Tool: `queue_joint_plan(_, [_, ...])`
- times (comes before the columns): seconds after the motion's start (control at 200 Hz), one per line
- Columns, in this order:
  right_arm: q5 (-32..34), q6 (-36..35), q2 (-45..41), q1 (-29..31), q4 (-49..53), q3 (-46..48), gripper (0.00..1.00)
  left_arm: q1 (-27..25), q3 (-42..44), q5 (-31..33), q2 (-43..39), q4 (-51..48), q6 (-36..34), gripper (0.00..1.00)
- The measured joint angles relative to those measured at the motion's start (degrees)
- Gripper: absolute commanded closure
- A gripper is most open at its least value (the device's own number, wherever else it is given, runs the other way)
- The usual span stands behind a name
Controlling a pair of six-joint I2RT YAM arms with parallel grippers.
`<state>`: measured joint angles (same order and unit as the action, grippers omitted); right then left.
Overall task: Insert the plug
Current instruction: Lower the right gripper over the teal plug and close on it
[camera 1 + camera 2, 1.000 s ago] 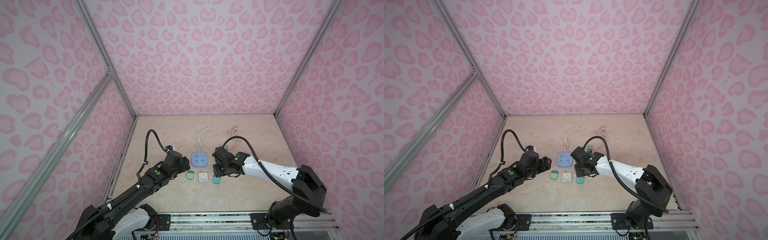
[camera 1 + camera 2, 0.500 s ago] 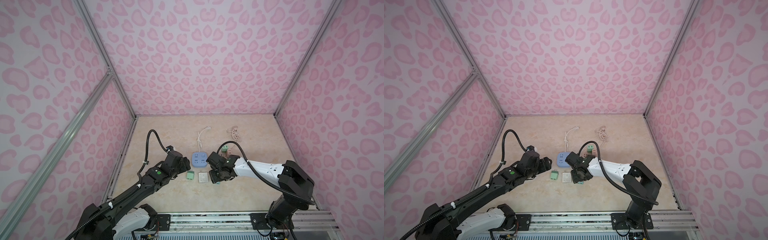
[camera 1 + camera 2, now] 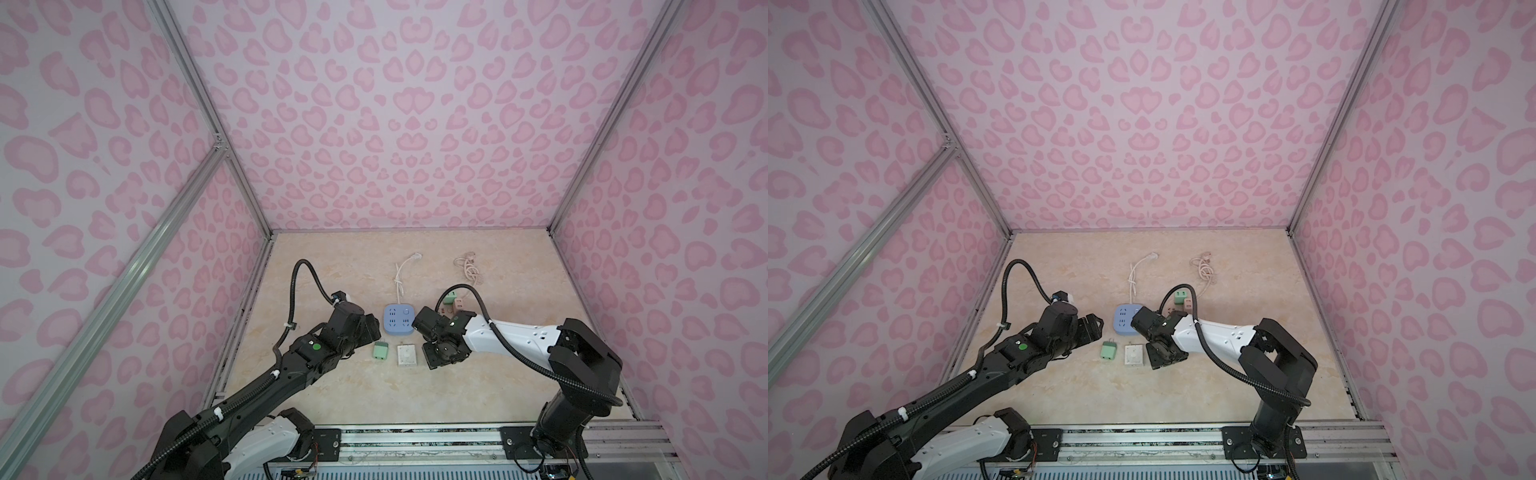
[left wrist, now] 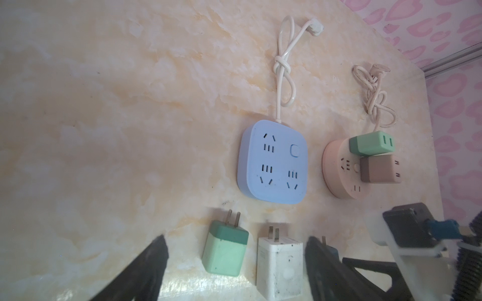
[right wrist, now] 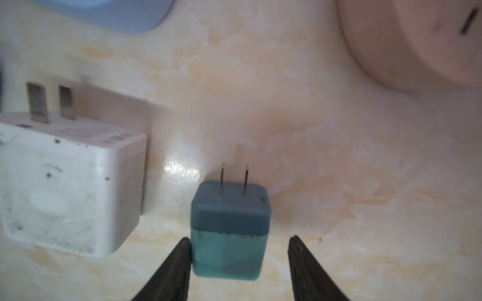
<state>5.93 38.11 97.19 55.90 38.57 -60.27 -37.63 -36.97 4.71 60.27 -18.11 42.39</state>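
Teal plug (image 5: 229, 232) lies on tabletop (image 5: 339, 182) just beside white adapter (image 5: 70, 187), prongs pointing away from right gripper (image 5: 240, 239). Jaws straddle its body, unclenched: one finger (image 5: 172, 271) touches, other stands clear.

Table (image 3: 316, 266): the left side and far left corner are bare and passable, as is the near strip in front of the plug row. Centre is blocked by the blue power strip (image 3: 399, 318), with its white cord (image 3: 401, 270) running far. To its right, the pink round socket (image 4: 339, 177) carries a green adapter (image 4: 371, 146) and a brown adapter (image 4: 379, 169), both standing proud. A pink cord (image 3: 469, 268) is coiled beyond.

Near row, narrow gaps: green plug (image 3: 380, 351), white plug (image 3: 406, 355), teal plug (image 5: 229, 234). The right gripper (image 5: 240, 239) straddles the teal plug, one finger touching, the other clear. The left gripper (image 4: 236, 238) is spread wide, just left of the green plug.
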Motion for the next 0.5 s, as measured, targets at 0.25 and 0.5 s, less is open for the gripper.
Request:
queue_joint_plan(0.25, [-0.9, -0.9, 0.5, 0.0, -1.9, 1.5, 0.53, -0.1, 0.0, -0.1, 1.5, 0.0, 0.0, 0.16])
queue_joint_plan(0.5, [-1.9, -1.8, 1.4, 0.0, -3.1, 1.9, 0.76, -0.3, 0.0, -0.3, 2.1, 0.0, 0.1, 0.19])
